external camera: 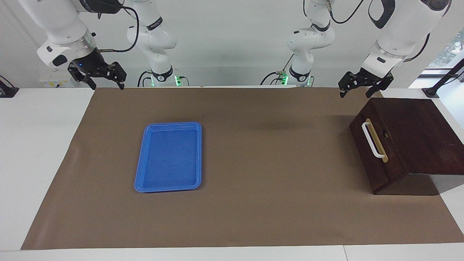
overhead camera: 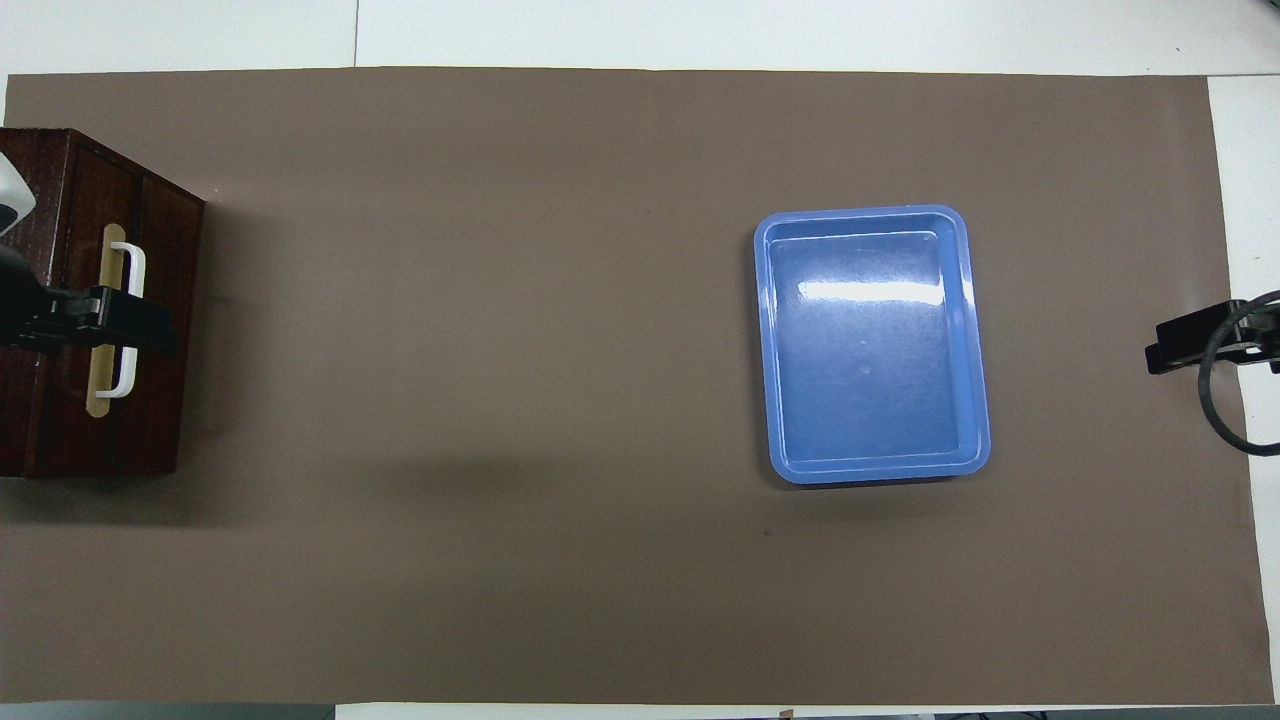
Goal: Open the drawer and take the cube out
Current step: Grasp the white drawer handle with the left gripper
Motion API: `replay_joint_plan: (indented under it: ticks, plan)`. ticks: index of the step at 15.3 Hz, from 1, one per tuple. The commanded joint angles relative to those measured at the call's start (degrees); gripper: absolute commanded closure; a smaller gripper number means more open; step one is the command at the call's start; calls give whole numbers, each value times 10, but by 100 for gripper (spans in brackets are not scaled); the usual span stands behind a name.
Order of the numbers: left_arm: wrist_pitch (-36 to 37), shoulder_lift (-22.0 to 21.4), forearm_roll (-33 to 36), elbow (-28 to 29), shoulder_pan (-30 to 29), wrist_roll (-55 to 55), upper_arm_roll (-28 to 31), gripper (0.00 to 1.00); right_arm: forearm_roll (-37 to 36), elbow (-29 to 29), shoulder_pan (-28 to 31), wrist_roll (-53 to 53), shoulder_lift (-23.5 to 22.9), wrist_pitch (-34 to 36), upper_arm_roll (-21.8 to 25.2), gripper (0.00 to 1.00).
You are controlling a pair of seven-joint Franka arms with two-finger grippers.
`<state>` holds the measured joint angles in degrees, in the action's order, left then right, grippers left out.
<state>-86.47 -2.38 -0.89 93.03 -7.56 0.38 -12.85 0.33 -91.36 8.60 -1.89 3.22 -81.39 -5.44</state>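
We see a white worktop (external camera: 40,152) covered by a matte brown mat (external camera: 272,163), smooth apart from a faint crease near the right arm's end. At the left arm's end sits a box (external camera: 417,137) of dark, glossy, grained wood, a squat rectangular block. Its drawer (external camera: 373,152) is shut, flush with the box, and its front faces the middle of the worktop, toward the right arm's end. On that front a tan strip carries a white bar handle (external camera: 372,140), a rounded loop fixed at both ends; its long axis runs from nearer the robots to farther from them, slightly skewed in the facing view. We cannot see the cube; nothing yellow shows in either view. Toward the right arm's end, well apart from the box, a tray (external camera: 142,156) of shiny blue plastic lies flat: shallow, rectangular, with rounded corners and a raised rim, its long axis also running away from the robots; a band of glare crosses its floor. The left gripper (external camera: 359,90), black and angular, hangs in the air with fingers spread, over the box in the overhead view. The right gripper (external camera: 107,84) hangs spread too, over the mat's edge at the right arm's end.
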Motion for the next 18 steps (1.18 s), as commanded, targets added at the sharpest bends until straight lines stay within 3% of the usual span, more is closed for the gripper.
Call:
replay_joint_plan:
  ticks: [1,8,11,15,18]
  plan:
    - [2,-17,-6,17,5,8,5,0,9,-6,5,7,7,0,-4,0]
    - [-48,-10,30,40,6,8,5,0,9,-6,5,7,7,0,-4,0]
    - [-127,-7,72,99,13,8,5,0,9,-6,5,7,7,0,-4,0]
    - [-201,48,151,123,11,2,6,0,9,-6,5,7,7,0,-4,0]
    - [-260,67,187,145,1,2,8,0,9,-6,5,7,7,0,-4,0]
